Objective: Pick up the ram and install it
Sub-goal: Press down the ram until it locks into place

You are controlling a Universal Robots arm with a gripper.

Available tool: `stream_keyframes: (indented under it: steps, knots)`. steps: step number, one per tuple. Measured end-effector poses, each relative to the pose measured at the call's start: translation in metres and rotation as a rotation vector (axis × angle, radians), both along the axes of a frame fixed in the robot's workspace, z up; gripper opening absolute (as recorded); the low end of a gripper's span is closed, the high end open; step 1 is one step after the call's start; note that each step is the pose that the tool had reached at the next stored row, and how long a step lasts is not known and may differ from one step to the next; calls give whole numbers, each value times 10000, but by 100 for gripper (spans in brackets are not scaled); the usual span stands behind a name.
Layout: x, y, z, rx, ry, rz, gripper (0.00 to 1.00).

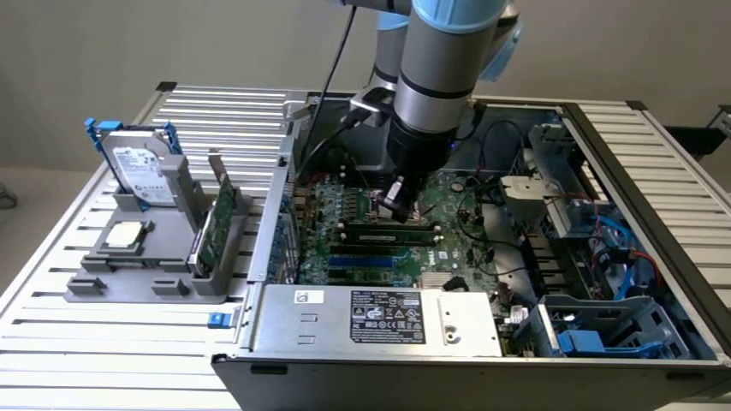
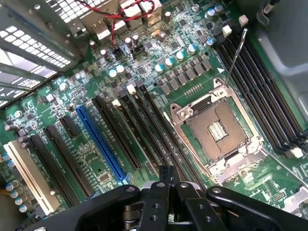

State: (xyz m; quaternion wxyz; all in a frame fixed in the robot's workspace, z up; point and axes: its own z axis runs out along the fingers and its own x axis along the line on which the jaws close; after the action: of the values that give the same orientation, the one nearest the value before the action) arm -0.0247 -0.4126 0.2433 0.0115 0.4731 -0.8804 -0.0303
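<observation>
The ram [image 1: 395, 228], a narrow green stick with dark chips, lies along a black slot in the middle of the motherboard [image 1: 457, 248] inside the open computer case. My gripper [image 1: 398, 205] points straight down just above it, near one end. In the wrist view my gripper [image 2: 164, 169] has its black fingers together with nothing visible between them. Its tip is at the long memory slots [image 2: 139, 137] beside the CPU socket [image 2: 219, 132]. I cannot tell whether the tip touches the ram.
A grey rack [image 1: 149, 274] on the exterior view's left holds a silver hard drive with blue rails [image 1: 139, 171], a green expansion card [image 1: 217, 218] and a square chip [image 1: 126, 235]. The power supply [image 1: 377, 317] and drive cages [image 1: 594, 325] line the case.
</observation>
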Motion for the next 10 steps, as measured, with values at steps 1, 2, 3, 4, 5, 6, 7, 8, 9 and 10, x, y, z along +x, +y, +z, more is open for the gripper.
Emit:
stream_keyframes:
  steps: [1, 2, 3, 4, 5, 6, 7, 8, 9, 10]
  knots:
    - [0, 1, 0, -21, 0, -120, 11]
    - [0, 1, 0, -51, 0, -238, 11]
    - [0, 1, 0, -83, 0, -345, 11]
    - [0, 0, 0, -121, -1, -451, 11]
    - [0, 0, 0, -163, 0, -550, 11]
    - [0, 1, 0, -207, -1, -643, 11]
    - [0, 1, 0, -254, -1, -735, 11]
    - [0, 1, 0, -299, -2, -828, 11]
    - [0, 0, 0, -342, -2, -926, 11]
    - [1, 1, 0, -374, -2, -1026, 11]
